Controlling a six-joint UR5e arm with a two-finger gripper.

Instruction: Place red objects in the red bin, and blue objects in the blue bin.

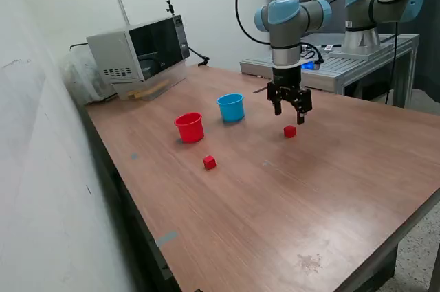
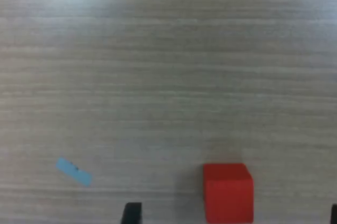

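2 small solid red cubes lie on the table, both sharp-edged with flat matte faces. One red cube (image 1: 289, 131) sits right of centre in the exterior frame, directly under the gripper (image 1: 289, 111); the wrist view shows this cube (image 2: 228, 192) on the wood with one black fingertip (image 2: 131, 212) beside it and clear of it. The other red cube (image 1: 210, 162) lies lower and left of centre, well apart from the first. No blue cubes can be seen in either view.

The 2 bins stand upright near the frame's centre: 1 red cup (image 1: 190, 127) and 1 light-blue cup (image 1: 232, 107), both round, tapered, smooth plastic with a rim lip, near each other but not touching. What is inside them cannot be told.

The gripper hangs above the table with its 2 black fingers spread wide and nothing between them.

The table (image 1: 289, 196) has a brown wood-grain top, with a small light-blue scrap (image 2: 73, 171) stuck flat on it. At the upper left stands 1 boxy grey microwave (image 1: 141, 48) with a dark glass door. A 2nd arm (image 1: 385, 3) is mounted at the upper right.
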